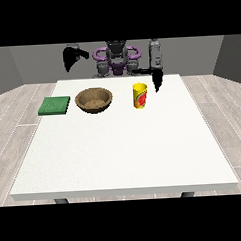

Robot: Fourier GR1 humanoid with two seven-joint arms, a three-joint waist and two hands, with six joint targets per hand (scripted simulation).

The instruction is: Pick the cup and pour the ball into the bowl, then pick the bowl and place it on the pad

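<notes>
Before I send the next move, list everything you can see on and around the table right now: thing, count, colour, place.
cup: one, yellow with a red mark, upright on the table, right of the bowl
bowl: one, brown, on the table between pad and cup
pad: one, green, flat on the table at the view's left
ball: not visible from this view
table: one, white, large, bare in its near half
robot body: one, grey and purple, behind the table's far edge
hand at the view's right: one, black, pointing down just beside the cup, apart from it
hand at the view's left: one, black, raised behind the table's far edge
</notes>
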